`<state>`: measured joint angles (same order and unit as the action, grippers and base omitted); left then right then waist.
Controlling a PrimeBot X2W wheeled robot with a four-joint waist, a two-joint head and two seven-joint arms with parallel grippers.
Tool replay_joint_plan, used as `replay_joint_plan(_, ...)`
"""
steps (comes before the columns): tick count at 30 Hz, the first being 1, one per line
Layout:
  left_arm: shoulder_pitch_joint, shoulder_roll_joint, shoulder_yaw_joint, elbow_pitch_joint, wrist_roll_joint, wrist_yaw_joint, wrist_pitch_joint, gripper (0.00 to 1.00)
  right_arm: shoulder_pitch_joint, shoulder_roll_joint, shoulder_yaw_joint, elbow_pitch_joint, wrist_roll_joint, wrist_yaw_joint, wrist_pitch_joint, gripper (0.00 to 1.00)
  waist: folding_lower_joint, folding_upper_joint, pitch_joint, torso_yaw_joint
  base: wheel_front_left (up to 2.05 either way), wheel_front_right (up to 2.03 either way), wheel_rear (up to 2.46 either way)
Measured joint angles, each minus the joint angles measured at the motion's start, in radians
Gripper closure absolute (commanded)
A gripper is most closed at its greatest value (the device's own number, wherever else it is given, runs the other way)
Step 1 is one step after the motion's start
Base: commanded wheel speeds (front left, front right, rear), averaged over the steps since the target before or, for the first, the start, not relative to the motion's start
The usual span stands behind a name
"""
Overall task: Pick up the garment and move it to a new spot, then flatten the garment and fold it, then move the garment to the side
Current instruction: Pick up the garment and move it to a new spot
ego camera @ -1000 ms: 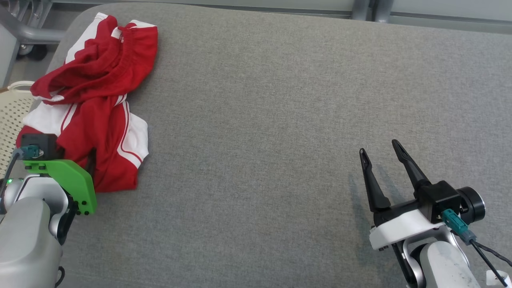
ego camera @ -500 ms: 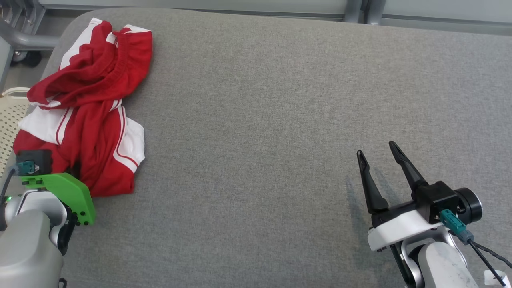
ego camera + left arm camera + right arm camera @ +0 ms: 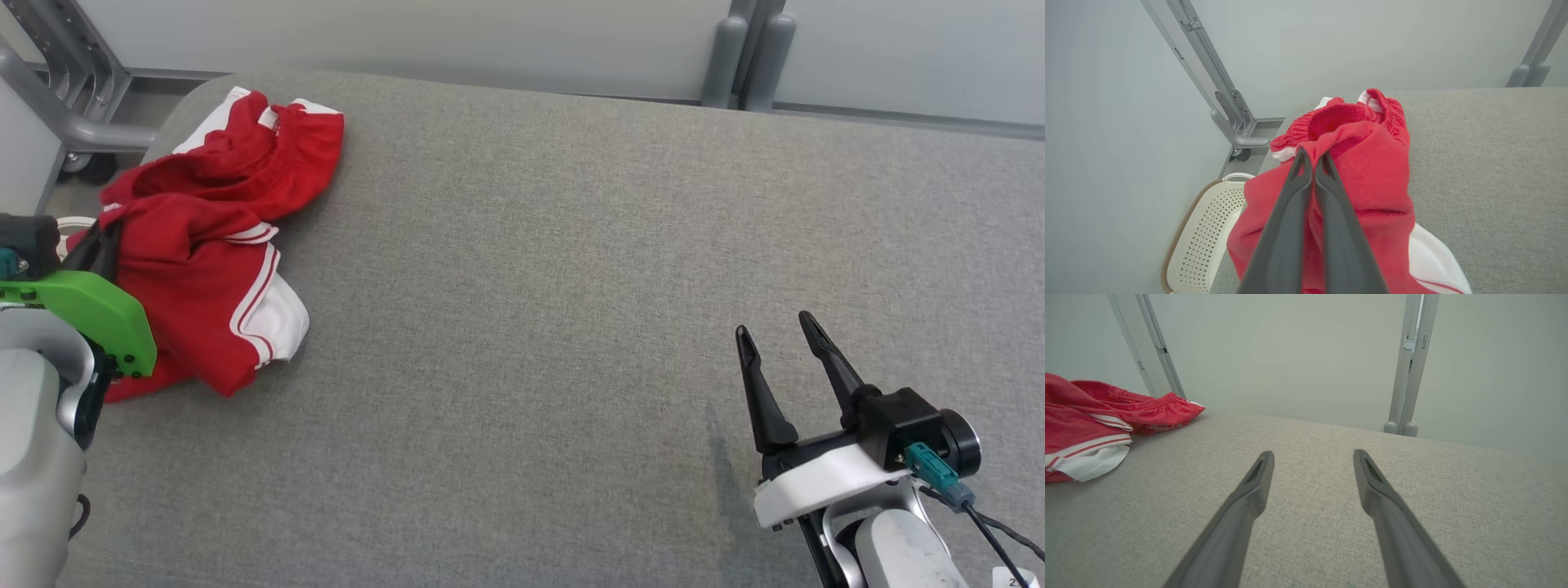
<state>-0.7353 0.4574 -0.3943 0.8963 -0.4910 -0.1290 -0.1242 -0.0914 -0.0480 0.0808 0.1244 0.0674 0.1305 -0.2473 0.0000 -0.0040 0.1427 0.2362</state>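
Since a second ago the left gripper (image 3: 1312, 157) has closed and risen, and the near part of the red and white shorts (image 3: 220, 245) has bunched up under it. The head view has also tilted, so part of the shift in the picture is the camera's. The left jaws are now pressed together on a fold of the red cloth, which drapes down on both sides of them in the left wrist view. The rest of the shorts lies crumpled at the far left corner of the grey worktop (image 3: 571, 286), with the waistband toward the back edge and a white-trimmed leg toward the front. A pale perforated basket (image 3: 1204, 241) stands on the floor just beyond that corner. The right gripper (image 3: 774, 324) hovers over bare worktop at the near right, well apart from the shorts, its jaws spread with nothing between them.

As I judge it, the task is at its very start: the grasp is made and the lift is only beginning. The shorts are not yet clear of the worktop or carried to a new spot. Flattening, folding and moving them aside all remain.
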Motion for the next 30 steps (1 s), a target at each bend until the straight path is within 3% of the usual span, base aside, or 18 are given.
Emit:
replay_joint_plan(11, -0.063, 0.057, -0.046, -0.179, 0.047, 0.006, 0.015, 1.00, 0.022, 0.000, -0.017, 0.027, 0.042, 0.000, -0.011, 0.00, 0.0000, 0.0000, -0.076, -0.003, 0.00, 0.00, 0.00)
replay_joint_plan(16, -0.089, 0.053, -0.067, -0.316, 0.060, 0.016, 0.049, 1.00, 0.034, 0.000, -0.037, 0.035, 0.052, 0.000, -0.014, 0.00, 0.0000, 0.0000, -0.105, -0.030, 0.00, 0.00, 0.00)
replay_joint_plan(25, -0.073, -0.003, -0.092, -0.537, 0.041, 0.049, 0.099, 1.00, 0.049, 0.000, -0.065, 0.018, 0.060, 0.000, -0.015, 0.00, 0.0000, 0.0000, -0.130, -0.118, 0.00, 0.00, 0.00)
replay_joint_plan(30, -0.026, -0.082, -0.134, -0.605, 0.035, 0.083, 0.107, 1.00, 0.060, 0.000, -0.081, 0.014, 0.060, 0.000, -0.015, 0.00, 0.0000, 0.0000, -0.133, -0.177, 0.00, 0.00, 0.00)
